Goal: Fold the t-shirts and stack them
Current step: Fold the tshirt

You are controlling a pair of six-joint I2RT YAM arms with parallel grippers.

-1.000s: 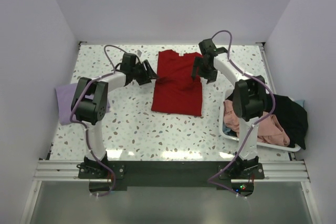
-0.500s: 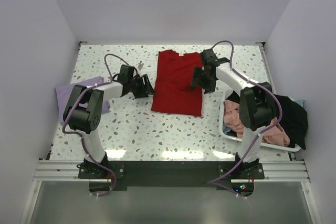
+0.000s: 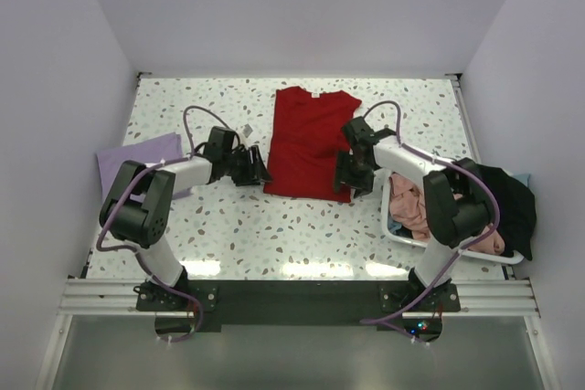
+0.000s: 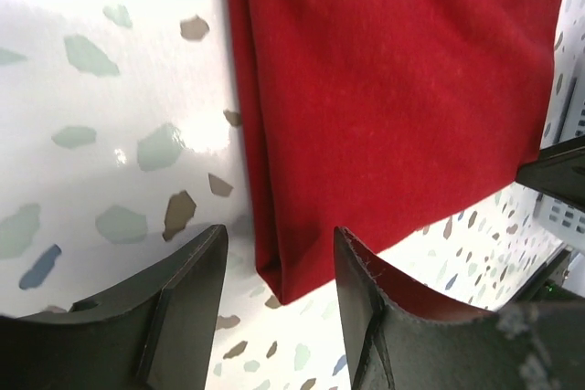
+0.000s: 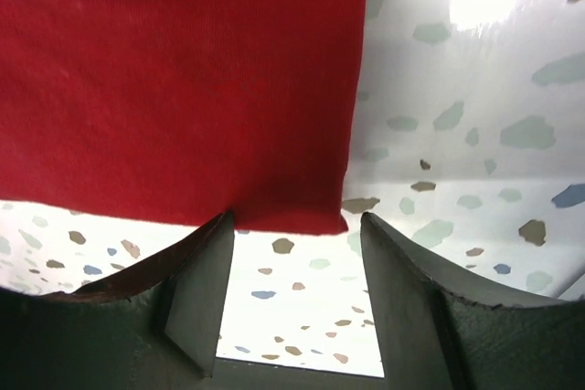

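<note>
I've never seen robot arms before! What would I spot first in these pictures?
The bright red t-shirt, lying flat in the middle of the speckled table, grabs the eye first. The left gripper and right gripper sit at its two near corners with jaws open. At the right edge, a white basket is piled with a pink shirt and a black shirt, and a lavender shirt lies at the left edge.

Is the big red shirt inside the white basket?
No, the big red cloth t-shirt lies flat on the speckled table, outside the white plastic basket.
</note>
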